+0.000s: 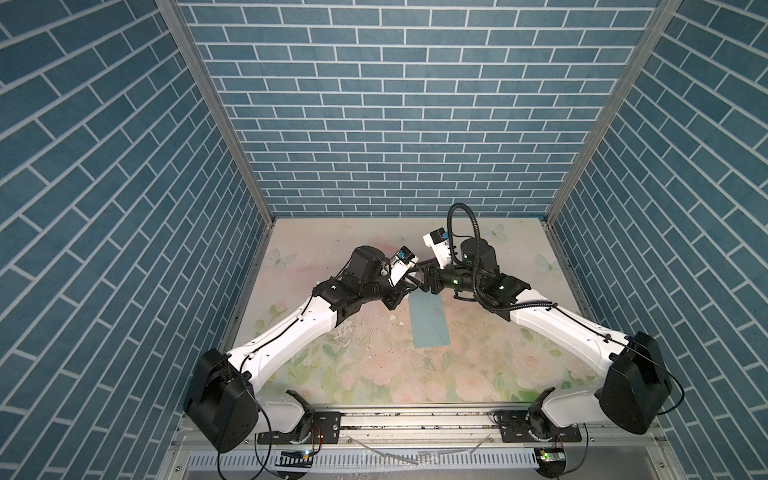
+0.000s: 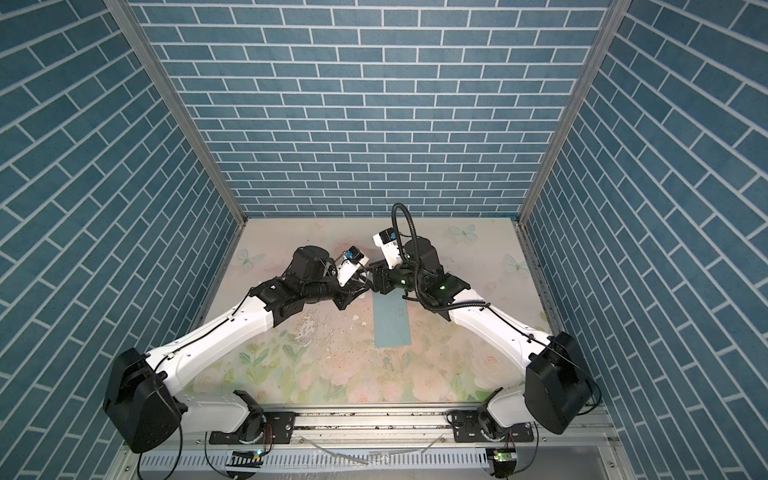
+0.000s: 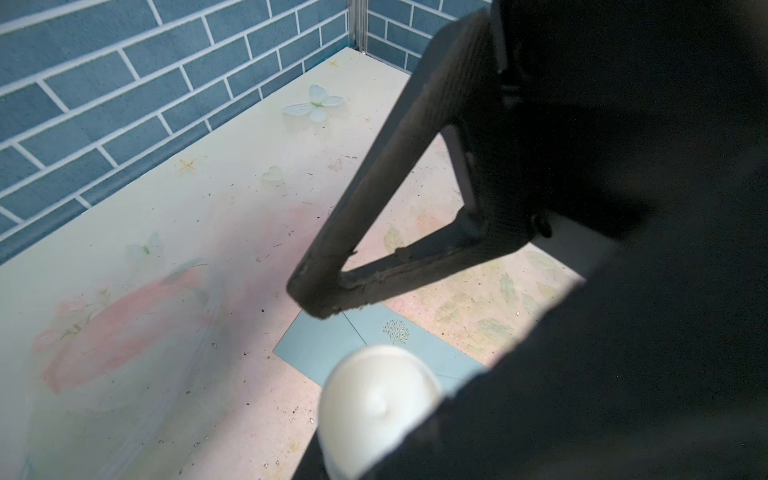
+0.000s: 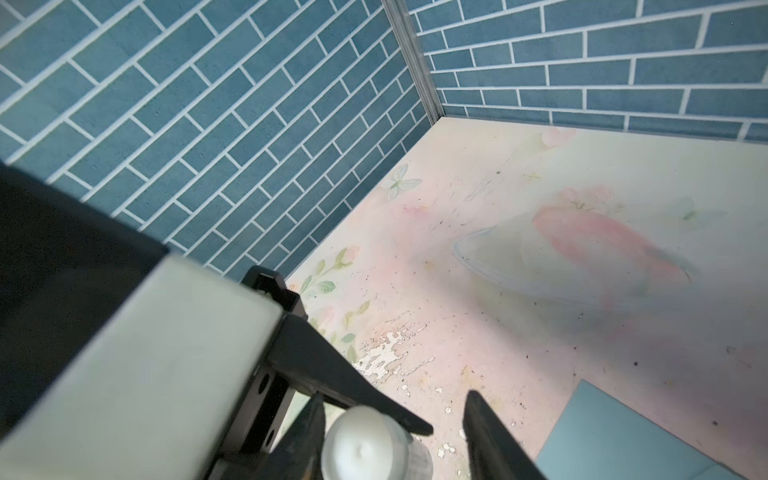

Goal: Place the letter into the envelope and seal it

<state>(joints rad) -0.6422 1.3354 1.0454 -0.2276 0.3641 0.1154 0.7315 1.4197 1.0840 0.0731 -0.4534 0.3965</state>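
Note:
The teal envelope (image 1: 430, 324) (image 2: 392, 324) lies flat mid-table with its flap down; its far end shows in the left wrist view (image 3: 328, 345) and a corner in the right wrist view (image 4: 615, 436). The letter is out of view. Above the envelope's far end my two grippers meet. My left gripper (image 1: 409, 280) is shut on a white-capped tube (image 3: 380, 399) (image 4: 361, 449). My right gripper (image 4: 394, 397) (image 1: 424, 286) stands open around the tube's cap: one finger lies against it, while the other finger (image 4: 482, 419) is clear of it.
The floral tabletop (image 1: 332, 249) has a worn, flaking patch (image 1: 353, 332) left of the envelope. Blue brick walls enclose three sides. A metal rail (image 1: 415, 415) with the arm bases runs along the front edge.

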